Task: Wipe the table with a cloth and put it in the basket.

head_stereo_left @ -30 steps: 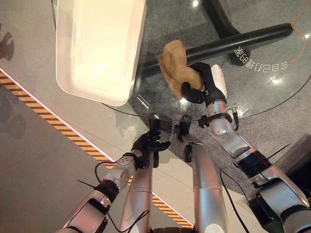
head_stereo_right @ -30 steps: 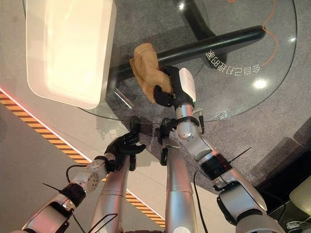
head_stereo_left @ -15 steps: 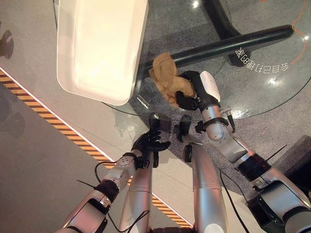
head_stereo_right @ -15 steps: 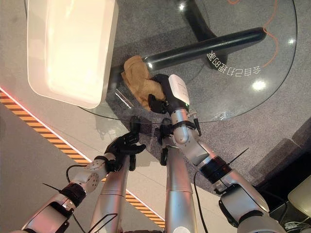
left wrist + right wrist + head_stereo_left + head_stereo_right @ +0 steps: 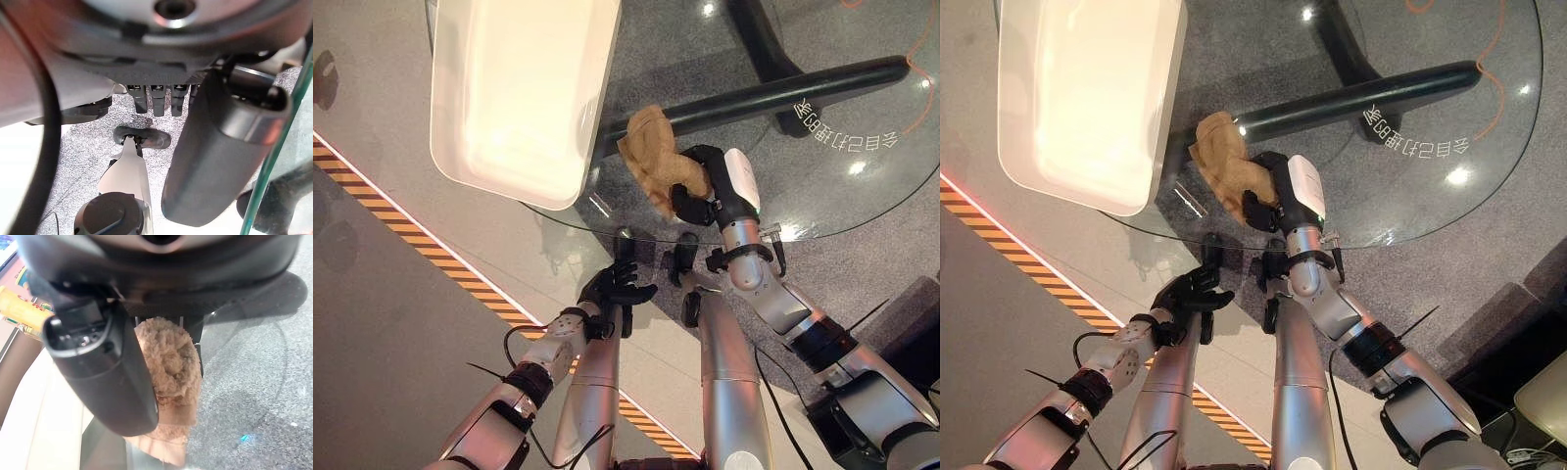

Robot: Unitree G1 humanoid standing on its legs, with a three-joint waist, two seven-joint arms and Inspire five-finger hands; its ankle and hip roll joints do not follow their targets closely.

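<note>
Right hand at frame centre, fingers curled round tan cloth on glass bench, just right of white basket in the upper left. Left hand below the bench edge, fingers loosely spread, holding nothing. Right wrist view: cloth bunched past the thumb, basket rim beside it.

Grey speckled floor, striped tape

basket far end cut off, cloth partly hidden by right hand

Left hand with thumb extended, glass table edge, speckled grey floor
</note>
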